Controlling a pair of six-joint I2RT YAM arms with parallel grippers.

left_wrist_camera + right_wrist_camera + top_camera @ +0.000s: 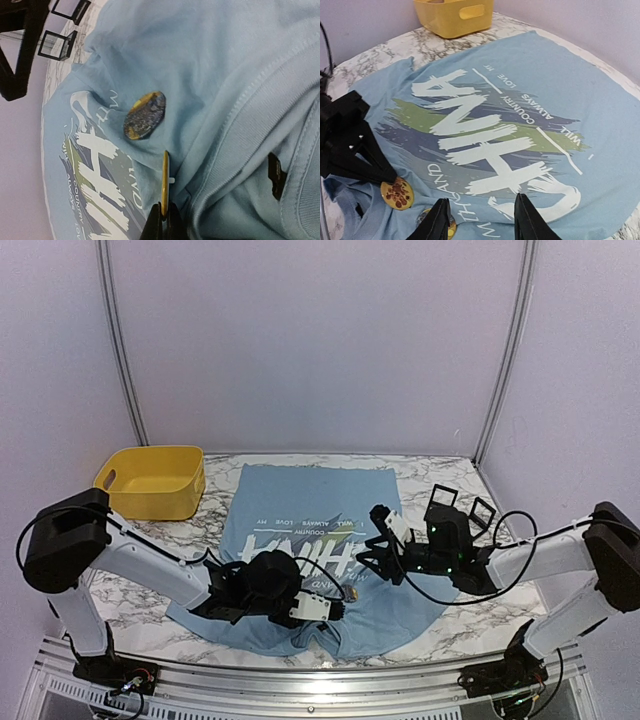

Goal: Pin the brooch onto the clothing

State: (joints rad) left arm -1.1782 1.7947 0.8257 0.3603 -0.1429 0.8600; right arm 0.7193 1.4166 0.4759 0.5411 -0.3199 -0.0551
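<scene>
- Pinning is under way: the T-shirt lies spread on the table, with the patterned brooch resting near its collar, at the shirt's 6 o'clock.
- The left tool is clamped on a thin yellow disc, edge-on, at the brooch's 8 o'clock.
- The right tool hangs parted and empty over the lettering.
- Next, probably: join disc and brooch squarely through the cloth.

From my remote station the light looks soft, even and fairly bright from overhead, leaving only faint shadows on the T-shirt and marble table, with no glare, though every view is slightly grainy and soft.
</scene>
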